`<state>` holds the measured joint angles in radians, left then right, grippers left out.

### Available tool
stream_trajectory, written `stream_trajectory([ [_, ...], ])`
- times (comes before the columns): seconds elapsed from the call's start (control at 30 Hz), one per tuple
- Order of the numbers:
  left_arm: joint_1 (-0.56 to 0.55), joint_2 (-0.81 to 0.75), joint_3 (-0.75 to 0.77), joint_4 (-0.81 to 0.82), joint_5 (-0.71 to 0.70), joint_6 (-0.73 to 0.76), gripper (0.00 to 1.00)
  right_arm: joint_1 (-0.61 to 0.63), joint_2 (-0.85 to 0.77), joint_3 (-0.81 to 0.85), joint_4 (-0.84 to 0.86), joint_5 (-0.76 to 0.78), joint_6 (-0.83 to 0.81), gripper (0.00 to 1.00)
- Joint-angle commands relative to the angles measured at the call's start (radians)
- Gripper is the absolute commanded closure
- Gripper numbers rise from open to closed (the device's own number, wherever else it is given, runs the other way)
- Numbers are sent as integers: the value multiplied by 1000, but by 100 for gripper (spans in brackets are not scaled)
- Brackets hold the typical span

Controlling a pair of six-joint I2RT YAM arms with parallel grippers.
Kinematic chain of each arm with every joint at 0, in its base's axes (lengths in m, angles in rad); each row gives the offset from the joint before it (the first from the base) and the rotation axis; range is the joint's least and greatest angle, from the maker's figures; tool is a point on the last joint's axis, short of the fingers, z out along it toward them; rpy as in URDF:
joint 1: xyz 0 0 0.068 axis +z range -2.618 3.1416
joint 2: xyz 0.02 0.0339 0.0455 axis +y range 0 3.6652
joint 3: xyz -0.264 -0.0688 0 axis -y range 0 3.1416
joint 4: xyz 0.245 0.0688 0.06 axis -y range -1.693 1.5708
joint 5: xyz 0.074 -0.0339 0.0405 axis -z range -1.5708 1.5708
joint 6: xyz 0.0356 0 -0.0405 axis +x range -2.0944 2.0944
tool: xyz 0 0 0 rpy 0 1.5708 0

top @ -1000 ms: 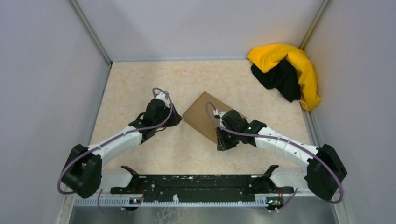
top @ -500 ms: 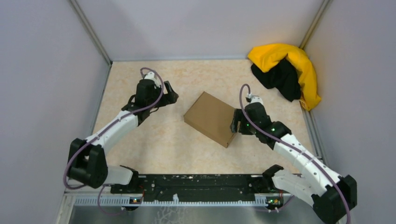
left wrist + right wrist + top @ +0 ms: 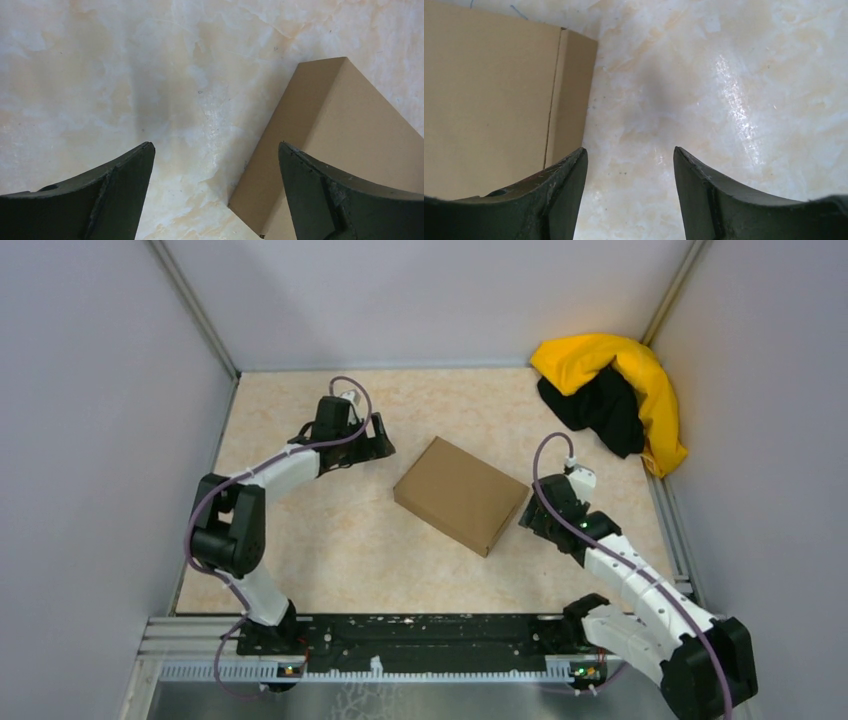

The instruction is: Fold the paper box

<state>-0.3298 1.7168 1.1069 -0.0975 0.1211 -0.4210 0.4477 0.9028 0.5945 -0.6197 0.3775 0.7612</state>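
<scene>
The paper box (image 3: 461, 494) is a closed flat brown cardboard box lying turned at an angle in the middle of the table. Neither gripper touches it. My left gripper (image 3: 378, 440) stands to the box's upper left, jaws wide open with only bare table between them. The left wrist view shows the box (image 3: 345, 145) at its right, partly behind the right finger (image 3: 340, 195), and the gripper (image 3: 216, 150) open. My right gripper (image 3: 530, 515) sits just off the box's right corner, open over bare table. In the right wrist view the box (image 3: 494, 100) fills the left side beside the open gripper (image 3: 630, 152).
A yellow-and-black cloth heap (image 3: 615, 395) lies in the far right corner. Grey walls close in the beige marbled table (image 3: 330, 540) on three sides. The black base rail (image 3: 420, 635) runs along the near edge.
Both grippers opened. The left arm moved toward the far wall, the right arm swung out to the box's right side. The box lies still.
</scene>
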Motion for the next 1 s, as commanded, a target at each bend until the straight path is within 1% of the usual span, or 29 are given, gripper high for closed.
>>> stream_trajectory([
  [0.0,2,18,27,16,28,28,1,-60,52,-19,157,-24,30,38],
  [0.07,1,29,26,21,33,33,1,-88,136,-7,230,-64,-2,40],
  [0.17,1,32,15,20,38,37,3,-101,282,58,328,-111,-77,43],
  [0.27,0,12,-29,31,37,39,6,-102,431,163,347,-152,-145,45],
  [0.37,0,-11,-82,34,17,40,7,-103,530,233,385,-188,-160,47],
  [0.53,0,-42,-158,32,-34,45,8,-103,643,349,421,-226,-198,48],
  [0.67,0,-64,-180,18,-47,37,8,-103,728,416,465,-307,-239,47],
  [0.8,0,-105,-191,9,-65,30,9,-103,786,454,499,-359,-290,45],
  [0.9,0,-143,-192,-10,-92,33,8,-103,784,434,558,-418,-325,42],
  [0.97,1,-167,-194,-24,-131,41,8,-103,781,438,539,-406,-335,41],
])
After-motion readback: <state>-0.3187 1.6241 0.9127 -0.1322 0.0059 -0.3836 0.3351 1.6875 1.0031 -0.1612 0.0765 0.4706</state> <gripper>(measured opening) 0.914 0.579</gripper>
